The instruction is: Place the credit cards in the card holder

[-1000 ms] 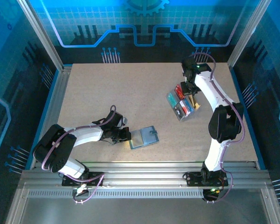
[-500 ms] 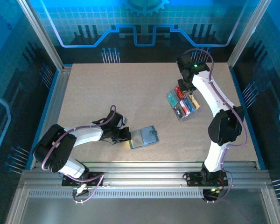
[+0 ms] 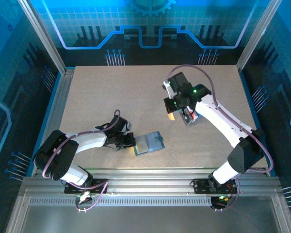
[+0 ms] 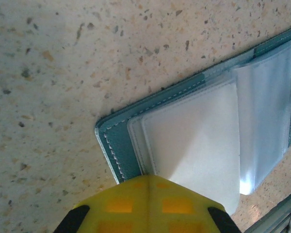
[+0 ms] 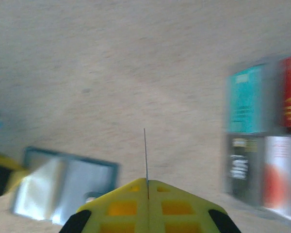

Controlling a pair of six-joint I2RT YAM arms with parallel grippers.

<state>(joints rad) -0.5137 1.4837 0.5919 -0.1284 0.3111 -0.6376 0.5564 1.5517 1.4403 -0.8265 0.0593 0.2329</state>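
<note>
Swung off the tray (image 5: pixel 270 97), right pincer (image 5: pixel 147 182) is clamped on a card (image 5: pixel 145 150); left pincer (image 4: pixel 148 177) pinches the holder (image 4: pixel 114 145) open. Next, likely: line up, slide in.

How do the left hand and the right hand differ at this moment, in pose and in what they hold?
The left hand sits low at the card holder's corner, while the right hand hangs above the table, apart from the holder. The left hand seems to pinch the holder's clear sleeve; the right hand holds a thin credit card edge-on. Both hands are shut.
</note>
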